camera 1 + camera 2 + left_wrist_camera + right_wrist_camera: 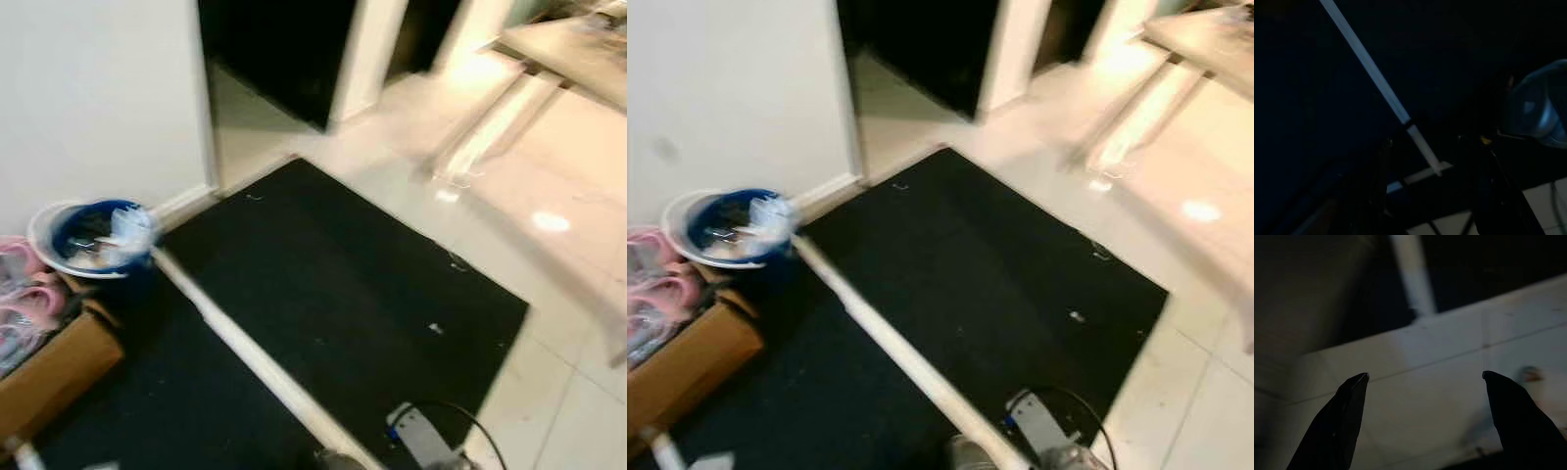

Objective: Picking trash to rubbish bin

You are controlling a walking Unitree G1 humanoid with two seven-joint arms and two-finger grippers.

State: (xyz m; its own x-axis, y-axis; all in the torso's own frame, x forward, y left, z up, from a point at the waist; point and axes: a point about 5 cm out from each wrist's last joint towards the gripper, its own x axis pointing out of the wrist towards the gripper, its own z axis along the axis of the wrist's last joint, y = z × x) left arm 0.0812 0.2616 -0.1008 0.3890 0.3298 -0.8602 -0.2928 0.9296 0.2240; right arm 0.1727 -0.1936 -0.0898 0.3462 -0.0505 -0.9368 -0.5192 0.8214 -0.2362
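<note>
A blue rubbish bin (93,240) with a white rim stands at the left, against the white wall. It holds crumpled clear plastic (129,230) and other scraps. A small white scrap (435,329) lies on the black mat (333,284). My right gripper (1425,416) hangs open over pale floor tiles, with nothing between its fingers. In the very dark left wrist view my left gripper (1432,191) stands open and empty above the mat, with a pale blue rounded shape (1540,112) beside it.
A white strip (245,348) runs diagonally across the mat from the bin. A cardboard box (54,372) with pink items (24,294) sits at the lower left. A dark doorway (274,49) lies ahead and a table (568,49) stands at the upper right on glossy tiles. The eye views are blurred.
</note>
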